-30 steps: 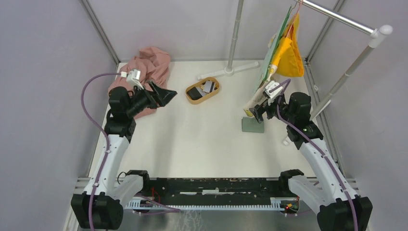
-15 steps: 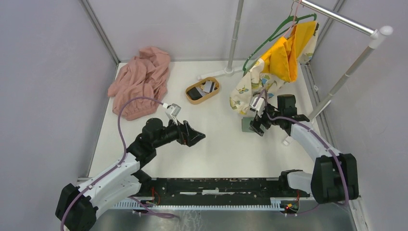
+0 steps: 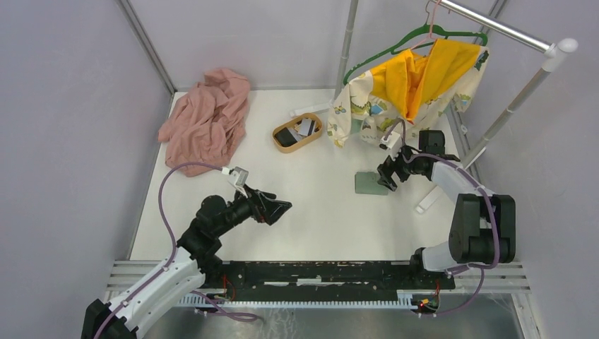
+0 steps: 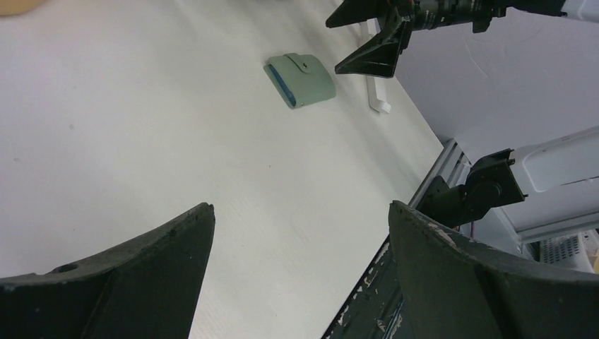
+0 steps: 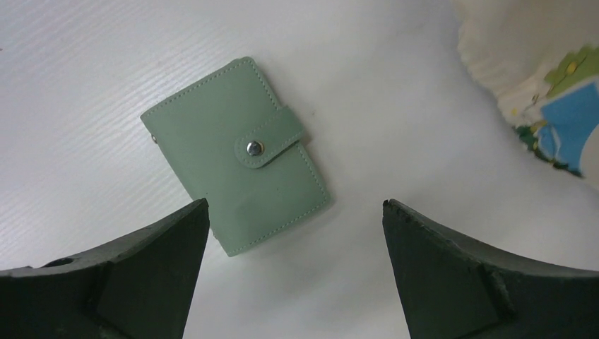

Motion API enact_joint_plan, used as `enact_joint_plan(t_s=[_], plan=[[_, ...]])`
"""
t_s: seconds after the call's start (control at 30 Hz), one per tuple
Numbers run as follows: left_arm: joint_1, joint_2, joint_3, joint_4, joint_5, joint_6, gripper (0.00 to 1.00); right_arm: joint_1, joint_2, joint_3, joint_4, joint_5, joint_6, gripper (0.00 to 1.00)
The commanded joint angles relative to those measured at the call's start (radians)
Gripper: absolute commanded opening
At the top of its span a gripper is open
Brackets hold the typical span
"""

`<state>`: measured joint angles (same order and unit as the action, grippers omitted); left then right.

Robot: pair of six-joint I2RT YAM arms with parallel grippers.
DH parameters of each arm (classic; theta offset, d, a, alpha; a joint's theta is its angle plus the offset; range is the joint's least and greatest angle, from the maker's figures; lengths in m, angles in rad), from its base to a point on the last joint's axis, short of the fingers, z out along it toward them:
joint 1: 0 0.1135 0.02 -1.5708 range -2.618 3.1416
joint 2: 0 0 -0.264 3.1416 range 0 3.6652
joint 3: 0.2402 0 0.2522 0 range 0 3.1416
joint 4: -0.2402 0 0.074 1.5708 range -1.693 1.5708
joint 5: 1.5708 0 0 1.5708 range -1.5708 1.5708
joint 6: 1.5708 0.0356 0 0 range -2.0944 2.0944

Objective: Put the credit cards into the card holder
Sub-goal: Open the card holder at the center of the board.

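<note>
Finding one, concealment: the card holder (image 3: 369, 184) lies closed on the white tabletop (image 3: 318, 212) right of centre in the overhead view, its tab snapped over the stud; the slotted interior is hidden, and only a blue strip shows along one edge in the left wrist view (image 4: 300, 80).

The right gripper (image 3: 385, 176) hangs just over the holder's right side and covers that edge from above.

The credit cards (image 3: 297, 130) sit in the oval wooden tray (image 3: 319, 133), upper centre of the frame, well apart from the holder; one dark and one pale face can be made out, possibly more; the count cannot be settled at this size.

The printed and yellow garment (image 3: 417, 85) on its green hanger (image 3: 395, 48) is cut off at the upper right of the right wrist view; a pink cloth (image 3: 208, 120) lies crumpled at upper left of the overhead view.

Finding two, orientation: in the right wrist view the holder (image 5: 236, 159) lies flat, long axis running upper left to lower right, tab crossing the right-hand long edge.

Finding three, grippers: right gripper (image 5: 294, 205) spread wide, nothing between its fingers; left gripper (image 3: 282, 208), low at centre-left, likewise wide and holding nothing (image 4: 300, 208).
</note>
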<state>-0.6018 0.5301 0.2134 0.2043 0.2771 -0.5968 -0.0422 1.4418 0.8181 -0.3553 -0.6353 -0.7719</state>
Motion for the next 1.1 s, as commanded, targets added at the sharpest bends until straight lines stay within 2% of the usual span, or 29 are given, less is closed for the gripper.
enact_joint_plan(t_s=[0.0, 0.2, 0.33, 0.4, 0.5, 0.6, 0.77, 0.9, 1.0, 1.07], plan=[[-0.001, -0.054, -0.044, 0.041, -0.041, -0.049, 0.96, -0.044, 0.044, 0.043, -0.057, -0.076, 0.003, 0.98], [-0.001, -0.085, -0.058, 0.029, -0.041, -0.058, 0.91, -0.050, 0.159, 0.078, -0.085, -0.140, 0.040, 0.94], [-0.001, -0.081, -0.067, 0.044, -0.030, -0.065, 0.87, -0.038, 0.235, 0.107, -0.076, -0.099, 0.093, 0.88], [-0.001, -0.075, -0.071, 0.057, -0.022, -0.074, 0.85, -0.035, 0.258, 0.115, -0.066, -0.071, 0.130, 0.83], [-0.001, -0.058, -0.083, 0.085, -0.012, -0.088, 0.81, -0.024, 0.271, 0.121, -0.122, -0.138, 0.113, 0.69], [-0.002, -0.026, -0.089, 0.120, -0.002, -0.097, 0.76, 0.034, 0.246, 0.089, -0.173, -0.171, 0.059, 0.59], [-0.001, 0.049, -0.096, 0.175, -0.002, -0.096, 0.69, 0.223, 0.186, 0.032, -0.249, -0.204, -0.048, 0.49], [-0.001, 0.141, -0.108, 0.238, -0.004, -0.096, 0.65, 0.371, 0.131, -0.020, -0.275, -0.246, -0.124, 0.50], [-0.006, 0.234, -0.115, 0.307, 0.013, -0.109, 0.65, 0.446, 0.108, -0.014, -0.359, -0.281, -0.245, 0.61], [-0.012, 0.287, -0.108, 0.342, 0.020, -0.118, 0.65, 0.466, 0.083, -0.003, -0.378, -0.267, -0.301, 0.64]])
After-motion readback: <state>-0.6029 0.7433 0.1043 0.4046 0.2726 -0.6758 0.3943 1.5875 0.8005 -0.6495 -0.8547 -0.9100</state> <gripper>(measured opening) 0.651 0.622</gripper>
